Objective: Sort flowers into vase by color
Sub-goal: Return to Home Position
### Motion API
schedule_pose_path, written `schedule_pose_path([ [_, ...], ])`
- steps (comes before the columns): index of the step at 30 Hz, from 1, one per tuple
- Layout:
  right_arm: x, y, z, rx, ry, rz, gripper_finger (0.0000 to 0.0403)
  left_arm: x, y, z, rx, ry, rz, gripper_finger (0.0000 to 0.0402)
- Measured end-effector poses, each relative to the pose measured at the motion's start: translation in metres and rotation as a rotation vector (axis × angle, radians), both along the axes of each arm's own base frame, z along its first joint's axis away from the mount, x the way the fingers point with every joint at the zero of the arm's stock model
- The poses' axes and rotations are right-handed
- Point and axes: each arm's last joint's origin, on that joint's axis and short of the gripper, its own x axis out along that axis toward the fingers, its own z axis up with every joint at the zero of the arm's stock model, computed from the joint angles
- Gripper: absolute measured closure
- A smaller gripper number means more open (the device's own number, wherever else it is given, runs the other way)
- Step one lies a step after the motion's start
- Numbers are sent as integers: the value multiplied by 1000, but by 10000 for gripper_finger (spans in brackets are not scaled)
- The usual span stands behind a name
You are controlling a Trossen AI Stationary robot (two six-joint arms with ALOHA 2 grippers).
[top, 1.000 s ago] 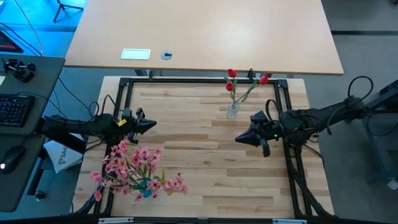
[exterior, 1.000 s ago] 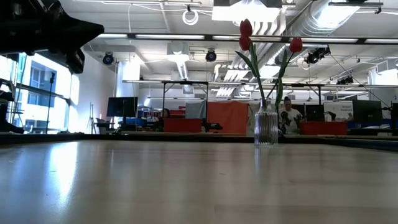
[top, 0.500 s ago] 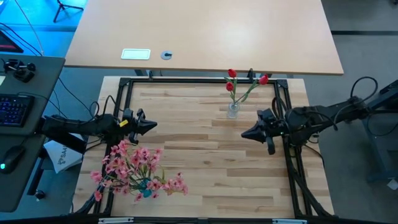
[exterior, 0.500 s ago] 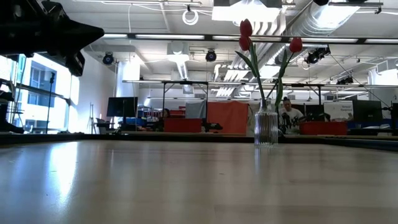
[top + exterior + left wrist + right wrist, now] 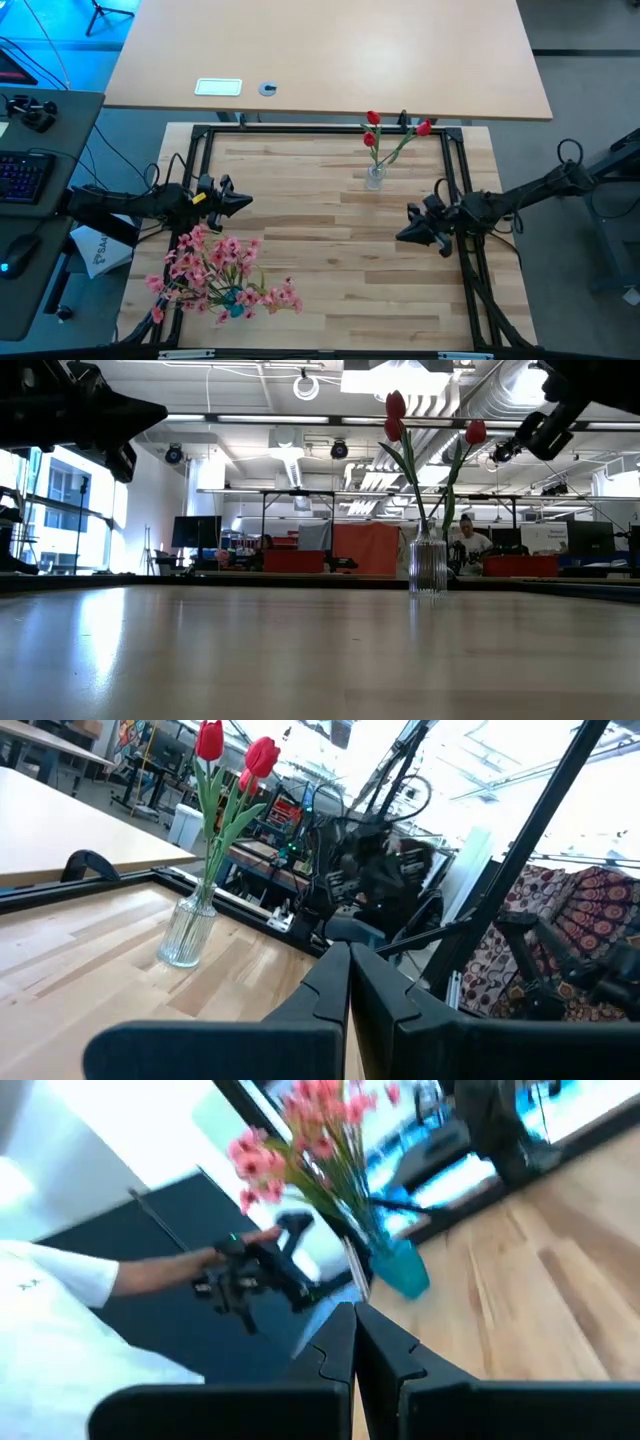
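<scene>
Overhead, both arms hover over the wooden surface (image 5: pixel 330 260), the left gripper (image 5: pixel 243 200) near its left edge and the right gripper (image 5: pixel 402 237) near its right edge. Each gripper's fingers are pressed together on nothing. Pink flowers (image 5: pixel 215 262) fan out of a blue vase (image 5: pixel 237 297) by the left edge, just beside the left gripper. Three red flowers (image 5: pixel 372 118) stand upright in a clear glass vase (image 5: pixel 375 180) at the opposite side, well apart from the pink spray.
</scene>
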Motion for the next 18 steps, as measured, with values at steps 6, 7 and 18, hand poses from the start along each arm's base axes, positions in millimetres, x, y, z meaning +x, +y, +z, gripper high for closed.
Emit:
schedule_pose_path([
  [6,-20,-11,-17,-35,-183,-77,403,-2,0,1,-2,-17,0,401],
  [7,-22,-13,-18,-47,-199,-86,403,-3,0,2,-3,-27,0,401],
  [18,-31,-16,-40,-213,-135,-88,403,-10,1,-9,6,77,1,401],
])
